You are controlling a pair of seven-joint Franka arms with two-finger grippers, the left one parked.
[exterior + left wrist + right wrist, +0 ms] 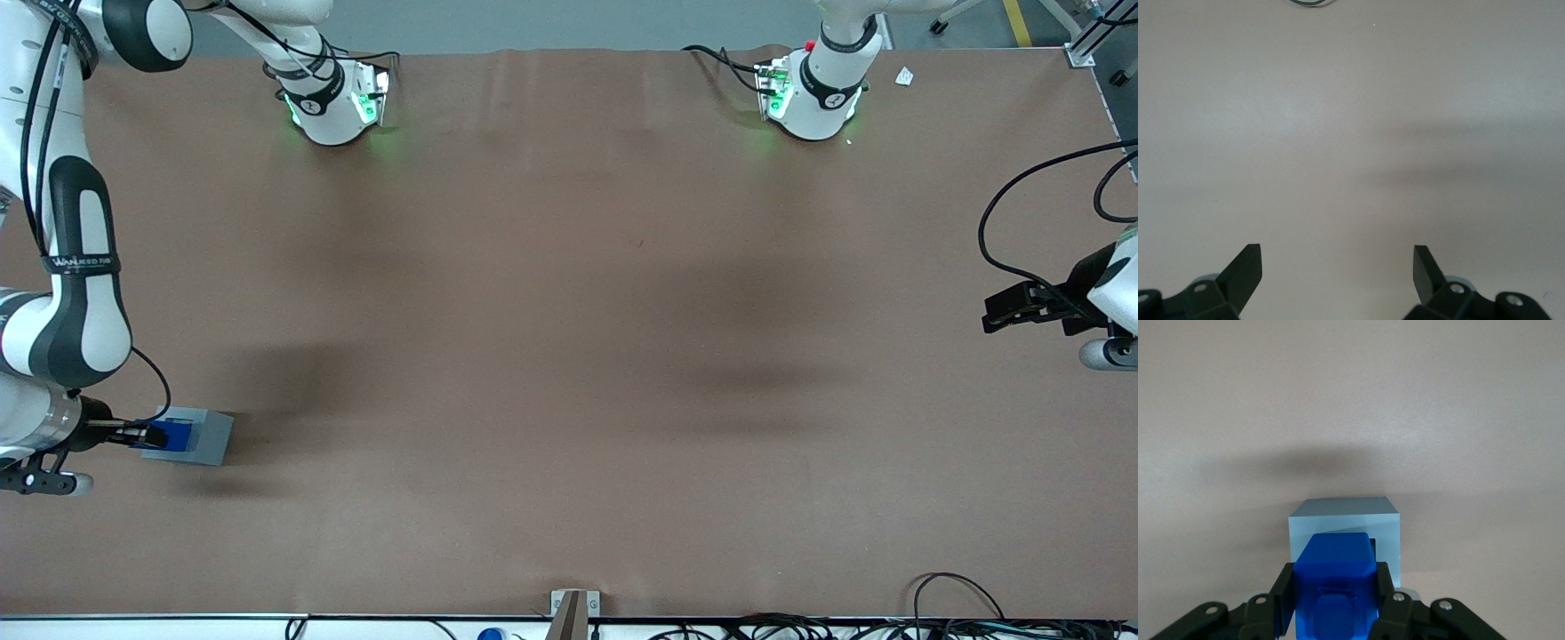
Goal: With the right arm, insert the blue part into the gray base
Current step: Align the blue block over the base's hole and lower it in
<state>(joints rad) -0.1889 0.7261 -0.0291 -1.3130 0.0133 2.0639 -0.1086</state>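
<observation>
Gripping the blue part (1335,587) on two sides, the tool (147,436) of the right arm (71,302) sits at the working arm's end of the bench (569,356), roughly 8 o'clock from the bench centre in the front view. Both black fingers (1286,597) press against the part's flanks, closed only to the width of the block, with no gap visible between pad and plastic in the right wrist view.

The blue part is directly over the gray base (200,436). In the right wrist view its leading end lies within the outline of the base's top and covers most of the square recess; a thin strip of recess edge shows beside it. Whether the part has bottomed out in the recess or only rests at its mouth cannot be told.

The gray base stands flat on the bench, square faces upright, casting a shadow toward 3 o'clock in the front view. The tool reaches it from the 9 o'clock side, fingers pointing straight down at the bench.

Bench surface: brown matte sheet. A small white scrap (904,77) lies near 2 o'clock.
</observation>
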